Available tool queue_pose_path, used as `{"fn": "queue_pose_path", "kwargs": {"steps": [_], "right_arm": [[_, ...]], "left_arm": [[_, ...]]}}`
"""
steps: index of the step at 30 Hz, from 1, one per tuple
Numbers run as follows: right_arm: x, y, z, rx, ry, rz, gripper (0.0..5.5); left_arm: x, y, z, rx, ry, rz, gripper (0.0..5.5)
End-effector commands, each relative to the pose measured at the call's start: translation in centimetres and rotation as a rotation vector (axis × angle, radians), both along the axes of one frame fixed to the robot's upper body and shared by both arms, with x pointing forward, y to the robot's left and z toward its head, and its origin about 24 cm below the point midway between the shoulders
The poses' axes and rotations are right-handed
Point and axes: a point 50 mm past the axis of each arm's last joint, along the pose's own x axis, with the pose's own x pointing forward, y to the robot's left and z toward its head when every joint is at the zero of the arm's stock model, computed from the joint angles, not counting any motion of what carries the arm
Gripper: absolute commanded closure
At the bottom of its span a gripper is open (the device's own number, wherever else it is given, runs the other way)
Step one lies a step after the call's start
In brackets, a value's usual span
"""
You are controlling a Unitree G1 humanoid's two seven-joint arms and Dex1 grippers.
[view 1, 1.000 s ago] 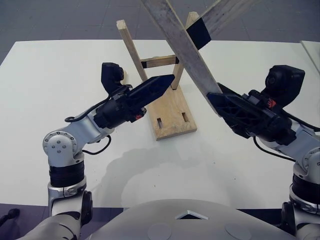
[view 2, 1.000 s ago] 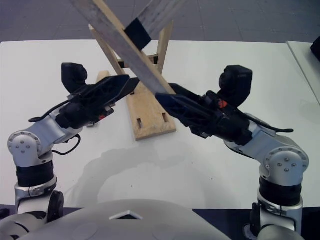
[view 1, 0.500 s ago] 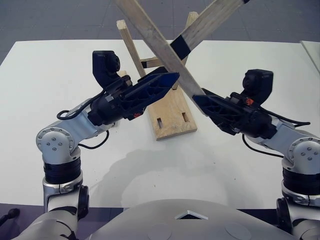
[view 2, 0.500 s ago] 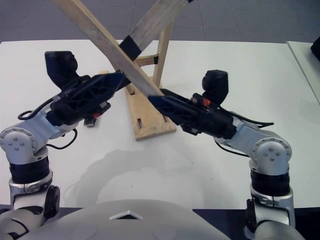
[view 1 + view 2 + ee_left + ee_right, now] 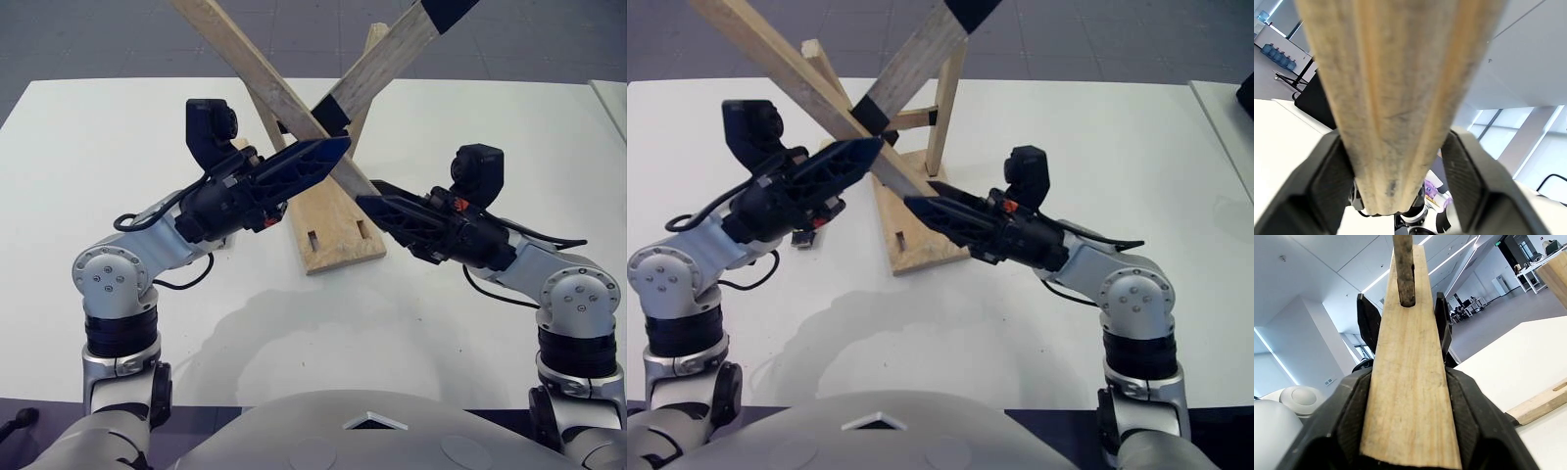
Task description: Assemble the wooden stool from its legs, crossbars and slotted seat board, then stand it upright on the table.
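My left gripper (image 5: 328, 152) is around a plain wooden leg that slants up to the left. My right gripper (image 5: 367, 201) is shut on the same leg (image 5: 245, 59). The leg and a crossbar with black bands meet above the slotted seat board (image 5: 333, 245), which lies flat on the table. Behind them, a leg pair joined by a crossbar (image 5: 913, 119) stands on the board's far end, partly hidden. The left wrist view has the plain leg (image 5: 1396, 98) between dark fingers (image 5: 1322, 186). The right wrist view has the plain leg (image 5: 1408, 382).
The white table (image 5: 98, 127) spreads wide on both sides of the board. Its front edge runs close to my arms. A corner of a second table (image 5: 615, 98) sits at the far right. Grey floor lies beyond the far edge.
My right gripper has moved left and toward the board, bringing the plain leg down. My left gripper has risen slightly. The meeting point of the leg and the crossbar now sits lower, close over the board.
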Motion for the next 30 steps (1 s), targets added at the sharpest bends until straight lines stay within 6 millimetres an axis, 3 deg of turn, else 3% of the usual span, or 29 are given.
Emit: {"fn": "queue_pose_path", "kwargs": {"steps": [1,7,8,14,20,27,30], "right_arm": [[0.2,-0.2,-0.4,-0.042,0.009,-0.021,3.44],[0.3,-0.5,-0.4,-0.054,-0.003,-0.044,3.44],[0.3,-0.7,-0.6,-0.068,-0.002,-0.055,3.07],[-0.4,-3.5,-2.4,-0.192,0.056,-0.148,2.03],[-1.1,-5.9,-3.8,-0.292,0.092,-0.255,1.18],[-1.4,-6.1,-4.8,-0.34,0.106,-0.281,0.1],[-1.4,-6.1,-4.9,-0.35,0.108,-0.287,0.1]], "left_arm": [[-0.1,0.4,0.0,0.016,-0.029,-0.046,3.34],[0.8,1.2,-0.2,0.051,-0.05,0.022,3.37],[1.1,1.5,-0.3,0.063,-0.061,0.045,3.4],[2.4,3.8,-0.9,0.169,-0.146,0.18,3.46],[2.9,4.5,-4.2,0.404,-0.259,0.237,3.46],[2.8,5.1,-7.6,0.524,-0.261,0.237,3.46],[2.8,5.2,-8.5,0.573,-0.268,0.223,3.46]]}}
